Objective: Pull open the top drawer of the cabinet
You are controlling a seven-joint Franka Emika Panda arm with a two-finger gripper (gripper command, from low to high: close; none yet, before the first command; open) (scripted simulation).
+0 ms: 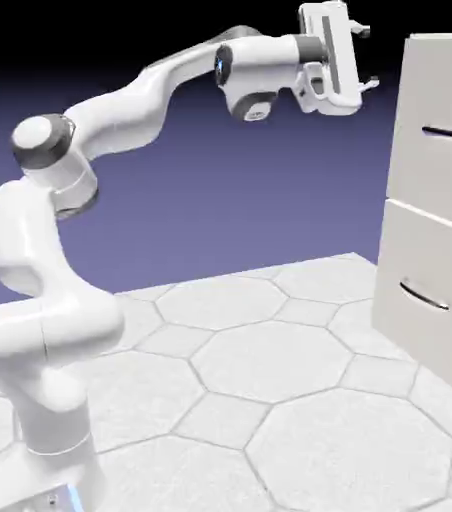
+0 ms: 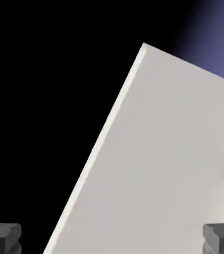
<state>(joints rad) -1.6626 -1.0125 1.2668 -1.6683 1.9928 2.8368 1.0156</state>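
Hovering wide-spread, empty: fingers (image 1: 368, 58), just beside cabinet (image 1: 440, 215) nr top drawer (image 1: 448, 95).

White arm (image 1: 120, 100) rises from base at lower left, bends back at elbow, stretches level toward cabinet (image 1: 440, 210). Hand up high, level with cabinet's top edge. Gripper (image 1: 368, 58) points at cabinet, just short of it, apart from it. Jaws spread wide, nothing between. In hand view, grey fingertips (image 2: 3, 237) sit at both bottom corners, far apart.
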